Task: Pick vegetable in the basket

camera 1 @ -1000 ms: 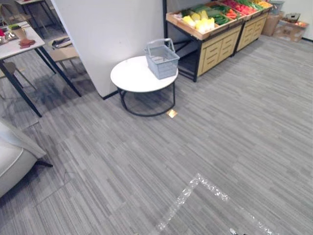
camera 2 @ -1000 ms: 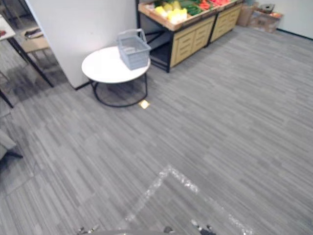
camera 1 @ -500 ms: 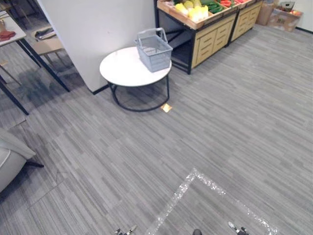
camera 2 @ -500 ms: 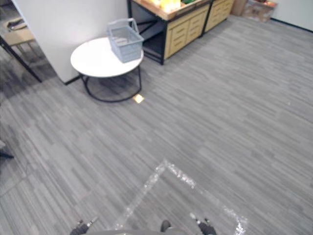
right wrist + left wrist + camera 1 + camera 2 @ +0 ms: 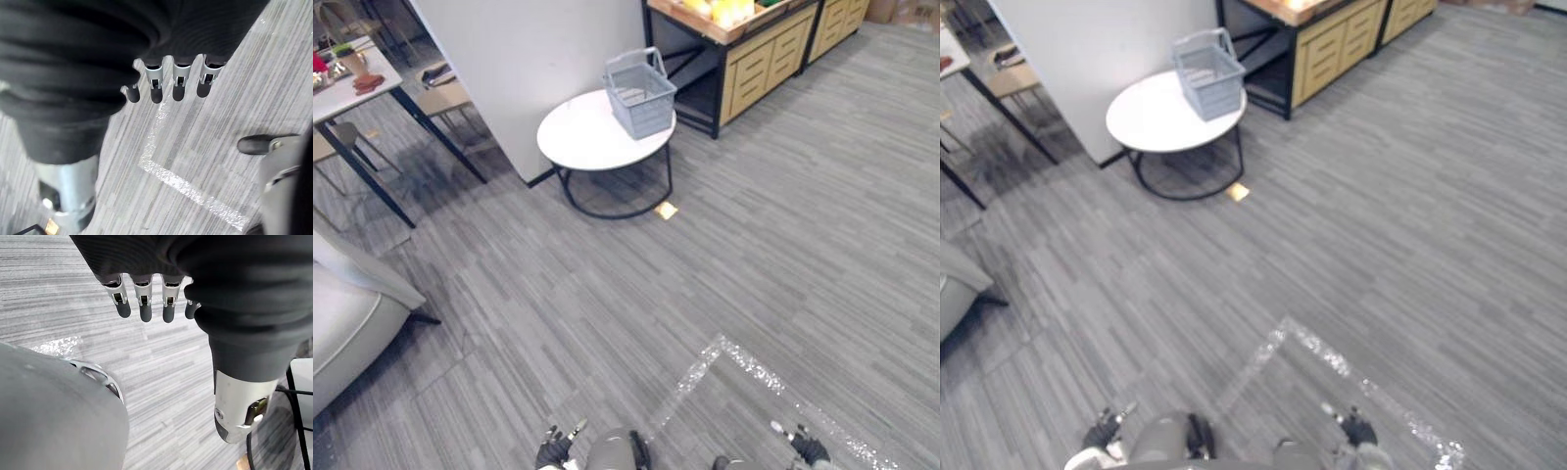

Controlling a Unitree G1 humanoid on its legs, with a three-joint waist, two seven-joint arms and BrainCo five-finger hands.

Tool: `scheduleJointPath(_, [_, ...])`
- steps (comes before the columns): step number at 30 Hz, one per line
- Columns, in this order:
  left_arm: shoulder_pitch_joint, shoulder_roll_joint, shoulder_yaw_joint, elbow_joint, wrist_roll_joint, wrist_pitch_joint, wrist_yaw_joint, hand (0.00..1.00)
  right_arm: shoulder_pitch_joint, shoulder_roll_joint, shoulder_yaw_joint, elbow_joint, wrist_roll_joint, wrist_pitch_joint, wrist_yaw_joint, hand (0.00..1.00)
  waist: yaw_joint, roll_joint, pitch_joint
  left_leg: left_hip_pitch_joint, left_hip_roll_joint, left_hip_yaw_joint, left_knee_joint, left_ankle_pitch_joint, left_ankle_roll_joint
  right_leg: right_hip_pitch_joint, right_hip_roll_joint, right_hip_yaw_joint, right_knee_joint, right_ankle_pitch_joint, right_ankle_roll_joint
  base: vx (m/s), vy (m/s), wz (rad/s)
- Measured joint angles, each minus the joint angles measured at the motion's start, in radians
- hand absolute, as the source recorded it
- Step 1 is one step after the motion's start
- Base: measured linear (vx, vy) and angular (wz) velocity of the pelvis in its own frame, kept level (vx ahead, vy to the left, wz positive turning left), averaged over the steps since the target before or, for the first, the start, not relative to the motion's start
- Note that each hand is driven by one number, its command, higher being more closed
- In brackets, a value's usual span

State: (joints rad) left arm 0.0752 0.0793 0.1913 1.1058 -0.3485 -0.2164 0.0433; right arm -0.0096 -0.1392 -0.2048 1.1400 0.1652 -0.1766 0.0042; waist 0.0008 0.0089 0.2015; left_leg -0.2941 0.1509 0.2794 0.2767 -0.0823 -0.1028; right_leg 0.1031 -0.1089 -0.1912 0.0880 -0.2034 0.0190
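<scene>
Basket — upright on round table, long axis seemingly slanted.

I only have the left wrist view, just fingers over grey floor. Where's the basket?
Observer: The grey basket stands on a round white table well ahead of the robot, at the table's edge nearest a wooden stand.
Operator: Any vegetables near it?
Observer: There is yellow produce on top of that stand, just beyond the table.
Operator: Is the other hand carrying anything?
Observer: No. The right hand hangs with straight fingers and holds nothing.
</scene>
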Motion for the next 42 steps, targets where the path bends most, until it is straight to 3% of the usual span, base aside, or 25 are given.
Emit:
scheduleJointPath(2, [0.002, -0.009, 0.005, 0.007, 0.007, 0.001, 0.001, 0.00, -0.002, -0.002, 0.028, -0.021, 0.000, -0.007, -0.003, 0.00, 0.008, 0.024, -0.001, -0.024, 0.020, -0.048, -0.194, 0.064, -0.004, 0.042, 0.011, 0.005, -0.017, -0.032, 0.046, 0.35, 0.287, -0.09])
scheduleJointPath(4, [0.017, -0.009, 0.007, 0.019, 0.016, 0.003, 0.000, 0.00, -0.010, -0.008, 0.040, -0.025, -0.001, -0.008, -0.003, 0.00, 0.011, 0.040, -0.003, -0.034, 0.040, -0.052, -0.183, 0.103, 0.007, 0.077, 0.008, 0.030, -0.015, -0.069, 0.080, 0.38, 0.332, -0.40])
scheduleJointPath(5, [0.024, 0.001, 0.014, 0.037, 0.020, 0.011, -0.007, 0.00, -0.011, 0.007, 0.049, -0.024, -0.002, -0.009, -0.001, 0.00, 0.025, 0.017, -0.015, -0.037, 0.011, -0.046, -0.119, 0.163, 0.021, 0.092, -0.041, 0.058, -0.011, -0.095, 0.087, 0.54, 0.435, -0.61])
scheduleJointPath(6, [0.033, 0.008, 0.017, 0.042, 0.029, 0.012, -0.009, 0.00, -0.007, 0.013, 0.057, -0.022, -0.003, -0.009, 0.003, 0.00, 0.030, -0.008, -0.027, -0.042, -0.011, -0.042, -0.094, 0.161, 0.026, 0.091, -0.067, 0.074, -0.004, -0.100, 0.080, 0.60, 0.357, -0.54])
scheduleJointPath(7, [0.042, 0.028, 0.024, 0.050, 0.054, 0.014, -0.011, 0.00, -0.007, 0.030, 0.056, -0.018, -0.009, -0.009, 0.007, 0.00, 0.029, -0.046, -0.052, -0.060, -0.054, -0.018, -0.065, 0.115, 0.062, 0.058, -0.114, 0.106, 0.038, -0.083, 0.072, 0.53, 0.262, -0.17])
scheduleJointPath(10, [0.029, 0.040, 0.020, 0.072, 0.131, 0.032, -0.018, 0.00, -0.003, 0.032, 0.014, 0.012, -0.014, -0.008, 0.022, 0.00, 0.023, -0.055, -0.059, -0.016, -0.108, 0.007, -0.050, 0.068, 0.123, -0.025, -0.164, 0.185, 0.244, 0.004, 0.088, 0.56, 0.297, 0.05])
scheduleJointPath(12, [0.038, 0.045, 0.000, 0.077, 0.182, 0.044, -0.017, 0.00, 0.020, 0.040, -0.022, 0.018, -0.047, -0.005, 0.025, 0.00, 0.016, -0.053, -0.059, 0.106, -0.133, 0.016, -0.084, 0.012, 0.139, -0.110, -0.187, 0.203, 0.529, 0.204, 0.113, 0.50, 0.239, -0.05])
scheduleJointPath(13, [0.037, 0.048, -0.008, 0.077, 0.200, 0.047, -0.015, 0.00, 0.026, 0.043, -0.023, 0.018, -0.051, -0.005, 0.026, 0.00, 0.014, -0.053, -0.059, 0.138, -0.135, 0.019, -0.095, 0.000, 0.144, -0.136, -0.193, 0.200, 0.605, 0.244, 0.127, 0.46, 0.193, -0.03])
scheduleJointPath(14, [0.030, 0.058, -0.037, 0.076, 0.218, 0.053, -0.012, 0.00, 0.033, 0.046, -0.025, 0.018, -0.053, -0.005, 0.026, 0.00, 0.004, -0.049, -0.055, 0.197, -0.140, 0.018, -0.118, -0.020, 0.148, -0.206, -0.202, 0.182, 0.783, 0.249, 0.134, 0.43, 0.142, -0.05])
scheduleJointPath(15, [0.025, 0.065, -0.062, 0.075, 0.225, 0.054, -0.008, 0.00, 0.045, 0.045, -0.031, 0.018, -0.066, -0.003, 0.026, 0.00, -0.014, -0.047, -0.052, 0.262, -0.149, 0.014, -0.144, -0.035, 0.152, -0.269, -0.207, 0.147, 0.934, 0.224, 0.110, 0.40, 0.117, -0.02])
scheduleJointPath(17, [-0.001, 0.067, -0.090, 0.068, 0.242, 0.054, 0.000, 0.00, 0.066, 0.043, -0.072, 0.018, -0.088, 0.001, 0.023, 0.00, -0.031, -0.034, -0.043, 0.367, -0.155, 0.012, -0.194, -0.046, 0.146, -0.332, -0.202, 0.073, 1.020, 0.129, 0.078, 0.32, 0.051, 0.00])
scheduleJointPath(20, [-0.071, 0.044, -0.100, 0.014, 0.239, 0.049, 0.025, 0.00, 0.105, 0.050, -0.136, 0.019, -0.087, 0.005, 0.021, 0.00, -0.051, -0.021, -0.036, 0.447, -0.145, 0.005, -0.238, -0.066, 0.125, -0.398, -0.197, -0.088, 0.823, 0.037, 0.032, 0.28, -0.037, 0.18])
scheduleJointPath(23, [-0.134, 0.020, -0.095, -0.034, 0.233, 0.036, 0.042, 0.00, 0.118, 0.071, -0.186, 0.020, -0.087, 0.020, 0.011, 0.00, -0.058, -0.013, -0.029, 0.487, -0.107, -0.001, -0.240, -0.107, 0.078, -0.434, -0.166, -0.139, 0.467, 0.054, 0.042, 0.32, -0.261, 0.05])
scheduleJointPath(24, [-0.143, 0.018, -0.095, -0.034, 0.233, 0.028, 0.044, 0.00, 0.122, 0.076, -0.192, 0.020, -0.087, 0.023, 0.006, 0.00, -0.058, -0.012, -0.028, 0.493, -0.096, -0.001, -0.239, -0.120, 0.063, -0.432, -0.158, -0.135, 0.373, 0.072, 0.048, 0.25, -0.242, -0.11])
scheduleJointPath(25, [-0.158, 0.010, -0.089, -0.034, 0.233, 0.023, 0.052, 0.00, 0.129, 0.088, -0.207, 0.019, -0.087, 0.025, 0.000, 0.00, -0.058, -0.015, -0.028, 0.512, -0.076, -0.001, -0.240, -0.141, 0.038, -0.428, -0.154, -0.120, 0.216, 0.140, 0.050, 0.40, -0.362, -0.07])
scheduleJointPath(26, [-0.165, 0.001, -0.077, -0.033, 0.233, 0.021, 0.063, 0.00, 0.132, 0.094, -0.222, 0.018, -0.087, 0.027, -0.003, 0.00, -0.059, -0.016, -0.027, 0.531, -0.049, -0.002, -0.242, -0.165, 0.002, -0.419, -0.141, -0.106, 0.138, 0.269, 0.057, 0.41, -0.376, -0.10])
scheduleJointPath(27, [-0.169, -0.005, -0.073, -0.031, 0.233, 0.021, 0.067, 0.00, 0.134, 0.093, -0.230, 0.017, -0.086, 0.027, -0.003, 0.00, -0.059, -0.013, -0.024, 0.543, -0.032, -0.004, -0.247, -0.174, -0.012, -0.405, -0.120, -0.111, 0.133, 0.313, 0.039, 0.43, -0.385, -0.19])
scheduleJointPath(28, [-0.172, -0.023, -0.070, -0.028, 0.233, 0.021, 0.067, 0.00, 0.118, 0.085, -0.249, 0.014, -0.086, 0.028, -0.004, 0.00, -0.058, 0.017, -0.010, 0.553, -0.006, -0.001, -0.258, -0.171, -0.018, -0.411, -0.086, -0.126, 0.165, 0.260, 0.032, 0.38, -0.333, -0.15])
scheduleJointPath(29, [-0.180, -0.027, -0.066, -0.028, 0.233, 0.018, 0.068, 0.00, 0.101, 0.087, -0.279, 0.013, -0.087, 0.025, -0.010, 0.00, -0.059, 0.011, 0.003, 0.577, -0.001, -0.010, -0.256, -0.125, -0.017, -0.444, -0.096, -0.124, 0.299, 0.165, 0.014, 0.36, -0.322, -0.07])
scheduleJointPath(32, [-0.145, -0.048, -0.023, 0.011, 0.233, 0.007, 0.068, 0.00, 0.094, 0.079, -0.278, 0.013, -0.087, 0.025, -0.007, 0.00, -0.052, 0.004, -0.002, 0.629, 0.030, -0.018, -0.248, -0.049, -0.030, -0.420, -0.083, -0.134, 0.407, 0.030, 0.000, 0.37, -0.327, 0.05])
scheduleJointPath(34, [-0.114, -0.059, 0.007, 0.032, 0.232, 0.009, 0.068, 0.00, 0.082, 0.074, -0.251, 0.014, -0.087, 0.024, -0.007, 0.00, -0.052, 0.015, -0.010, 0.598, 0.062, -0.030, -0.169, -0.033, -0.033, -0.390, -0.056, -0.146, 0.377, 0.016, -0.007, 0.32, -0.253, 0.00])
scheduleJointPath(36, [-0.059, -0.068, 0.035, 0.051, 0.220, 0.021, 0.062, 0.00, 0.076, 0.062, -0.214, 0.017, -0.087, 0.024, -0.002, 0.00, -0.052, 0.029, -0.019, 0.484, 0.114, -0.089, 0.064, 0.006, -0.052, -0.332, -0.019, -0.168, 0.306, 0.014, -0.013, 0.33, -0.217, 0.11])
scheduleJointPath(39, [-0.014, -0.050, 0.096, 0.050, 0.183, 0.032, 0.048, 0.00, 0.076, 0.035, -0.128, 0.015, -0.087, 0.024, 0.001, 0.00, -0.041, 0.027, -0.014, 0.312, 0.213, -0.081, 0.479, 0.200, -0.042, -0.180, 0.014, -0.202, 0.213, 0.001, -0.047, 0.35, -0.127, 0.15])
scheduleJointPath(41, [-0.015, -0.050, 0.113, 0.042, 0.186, 0.029, 0.023, 0.00, 0.061, 0.017, -0.109, 0.015, -0.087, 0.024, 0.001, 0.00, -0.021, 0.033, -0.014, 0.253, 0.233, -0.023, 0.640, 0.133, -0.033, -0.111, 0.016, -0.196, 0.174, -0.007, -0.056, 0.40, -0.069, -0.07])
scheduleJointPath(42, [-0.015, -0.050, 0.131, 0.037, 0.202, 0.028, 0.005, 0.00, 0.032, 0.002, -0.086, 0.014, -0.087, 0.023, 0.003, 0.00, -0.020, 0.034, -0.015, 0.190, 0.216, 0.024, 0.716, 0.051, -0.023, -0.041, 0.013, -0.189, 0.123, -0.009, -0.051, 0.40, -0.015, -0.08])
